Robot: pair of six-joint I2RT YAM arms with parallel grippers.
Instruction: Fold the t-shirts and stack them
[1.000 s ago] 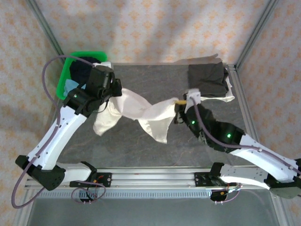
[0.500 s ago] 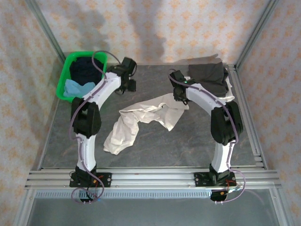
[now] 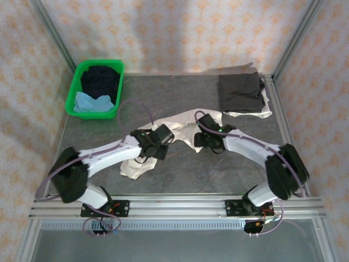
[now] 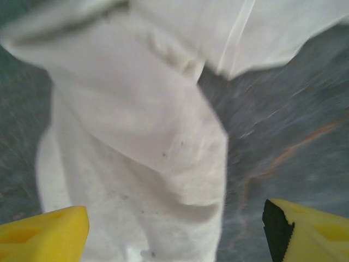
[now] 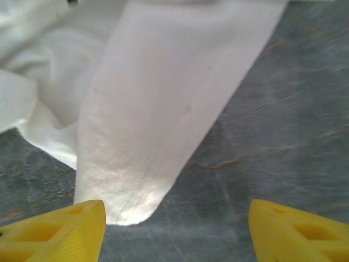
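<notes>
Off-white t-shirt point(image 3: 182, 120) crumpled centre; dark grey t-shirt point(image 3: 240, 91) folded far right.

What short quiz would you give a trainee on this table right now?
1. True or false: the off-white t-shirt lies crumpled on the table, left fingers and right fingers open above it.
2. Fill in: the green basket holds a dark navy shirt and a ___ one.
3. The dark grey t-shirt lies: A in the basket; B far right; C near edge.
Key: true; light blue; B.
</notes>
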